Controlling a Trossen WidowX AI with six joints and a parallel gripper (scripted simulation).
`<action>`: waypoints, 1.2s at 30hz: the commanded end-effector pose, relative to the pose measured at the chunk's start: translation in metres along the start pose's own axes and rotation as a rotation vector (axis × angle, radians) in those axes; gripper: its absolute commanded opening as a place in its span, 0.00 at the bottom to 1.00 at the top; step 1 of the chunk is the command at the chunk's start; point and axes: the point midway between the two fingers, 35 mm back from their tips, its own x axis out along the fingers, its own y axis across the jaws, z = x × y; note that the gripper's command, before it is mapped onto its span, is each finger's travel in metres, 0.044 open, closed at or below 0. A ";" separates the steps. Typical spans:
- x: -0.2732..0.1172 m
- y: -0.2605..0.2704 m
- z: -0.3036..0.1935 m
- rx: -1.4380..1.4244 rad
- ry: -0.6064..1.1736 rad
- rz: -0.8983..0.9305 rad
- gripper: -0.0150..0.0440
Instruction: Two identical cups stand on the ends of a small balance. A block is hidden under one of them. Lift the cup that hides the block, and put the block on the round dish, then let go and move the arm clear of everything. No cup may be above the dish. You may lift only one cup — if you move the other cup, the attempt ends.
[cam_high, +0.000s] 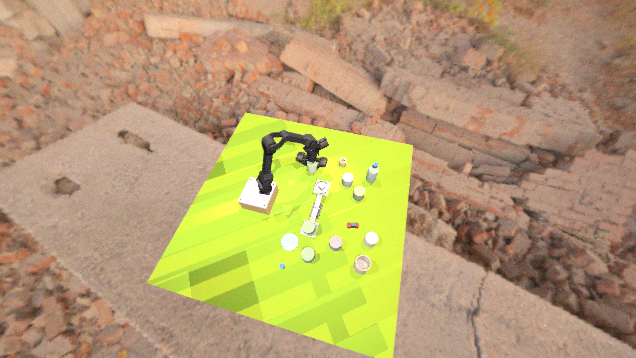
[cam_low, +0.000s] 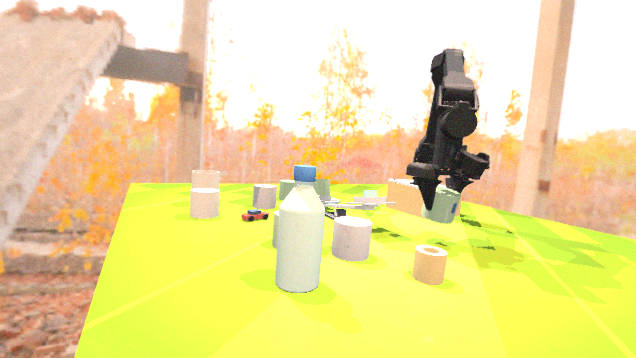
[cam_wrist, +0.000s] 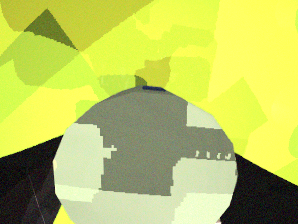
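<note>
Over lime-green boards (cam_high: 225, 270) (cam_low: 200, 320) (cam_wrist: 250, 50), the gripped cup (cam_high: 312, 167) (cam_low: 442, 205) (cam_wrist: 145, 160) tilts slightly.

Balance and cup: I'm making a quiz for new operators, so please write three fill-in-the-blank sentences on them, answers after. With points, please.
1. The lifted cup (cam_high: 312, 167) (cam_low: 443, 206) (cam_wrist: 145, 165) is held between the ____ of the arm.
2. The other cup (cam_high: 309, 227) stands on one ____ of the balance (cam_high: 315, 210).
3. The bottle (cam_high: 372, 173) (cam_low: 299, 240) has a cap coloured ____.

Missing words: jaws; end; blue
</note>
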 end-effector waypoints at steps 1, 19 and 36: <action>0.009 0.001 0.000 0.009 -0.002 0.002 0.25; 0.049 0.001 0.000 0.009 -0.002 0.002 0.25; 0.053 0.001 0.000 0.005 0.000 0.001 0.79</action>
